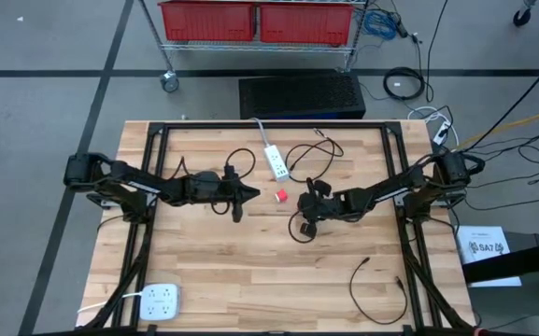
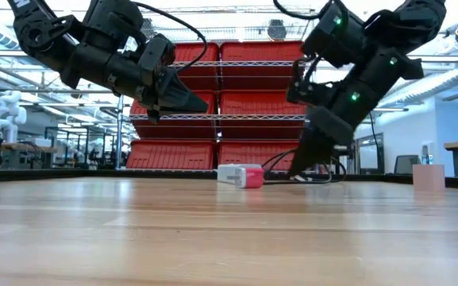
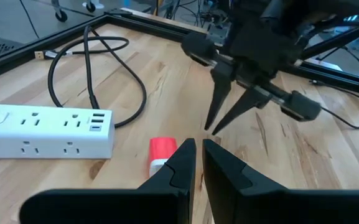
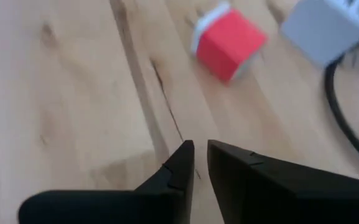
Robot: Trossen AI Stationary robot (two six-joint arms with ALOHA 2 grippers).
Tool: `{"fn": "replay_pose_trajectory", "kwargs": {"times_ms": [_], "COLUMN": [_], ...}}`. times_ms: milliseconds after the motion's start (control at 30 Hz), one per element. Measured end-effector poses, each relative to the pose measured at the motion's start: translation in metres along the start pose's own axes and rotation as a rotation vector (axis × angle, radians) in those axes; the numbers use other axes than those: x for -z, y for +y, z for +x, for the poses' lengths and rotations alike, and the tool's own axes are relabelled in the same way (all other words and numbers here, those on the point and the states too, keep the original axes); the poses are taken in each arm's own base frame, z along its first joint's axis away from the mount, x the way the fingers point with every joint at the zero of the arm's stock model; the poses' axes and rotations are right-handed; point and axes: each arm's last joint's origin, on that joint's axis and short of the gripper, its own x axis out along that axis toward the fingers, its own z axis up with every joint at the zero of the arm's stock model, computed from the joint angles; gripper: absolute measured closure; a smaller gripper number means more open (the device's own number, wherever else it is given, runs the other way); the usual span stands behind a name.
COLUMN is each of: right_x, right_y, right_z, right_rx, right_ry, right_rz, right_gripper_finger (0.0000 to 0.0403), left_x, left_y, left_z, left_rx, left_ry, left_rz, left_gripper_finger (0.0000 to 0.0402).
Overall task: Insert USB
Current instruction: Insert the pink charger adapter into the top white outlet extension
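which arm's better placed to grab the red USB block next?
Probably right. The right end effector sits low at the table near the red USB block; the left end effector is about as near but held higher, empty.

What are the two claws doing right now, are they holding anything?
Left gripper: fingers nearly closed, holding nothing, above the table near the red block.
Right gripper: fingers nearly closed, empty, tips low over the wood.

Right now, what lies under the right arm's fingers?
Only bare wooden table shows under the right gripper, whose fingers are nearly shut and empty. The red USB block lies ahead beside the white power strip. Nothing hidden there.
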Motion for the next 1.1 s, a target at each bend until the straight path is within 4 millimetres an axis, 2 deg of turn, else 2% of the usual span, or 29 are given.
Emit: {"fn": "replay_pose_trajectory", "kwargs": {"times_ms": [200,367,533,833,1100], "right_x": [-0.019,-0.031,-0.032,-0.027,-0.033], "right_y": [-0.018,-0.032,-0.041,-0.054,-0.053], "right_z": [0.006,0.009,0.012,0.032,0.065], "right_rx": [0.010,-0.081,-0.130,-0.139,-0.225], "right_ry": [-0.126,-0.194,-0.196,-0.170,-0.102], "right_rz": [-0.026,-0.136,-0.274,-0.323,-0.325], "right_gripper_finger": [0.0339,0.0312,0.0257,0.0172,0.0165], "left_x": [0.000,0.000,0.001,0.003,0.003], "left_y": [0.000,0.000,0.000,0.001,0.001], "left_z": [0.000,0.000,0.000,0.000,0.000], "left_rx": [0.000,-0.001,-0.003,-0.006,-0.005], "left_ry": [0.000,0.003,0.014,0.029,0.030], "left_rz": [0.010,0.023,0.038,0.054,0.054], "left_gripper_finger": [0.0366,0.0366,0.0366,0.0366,0.0366]}}
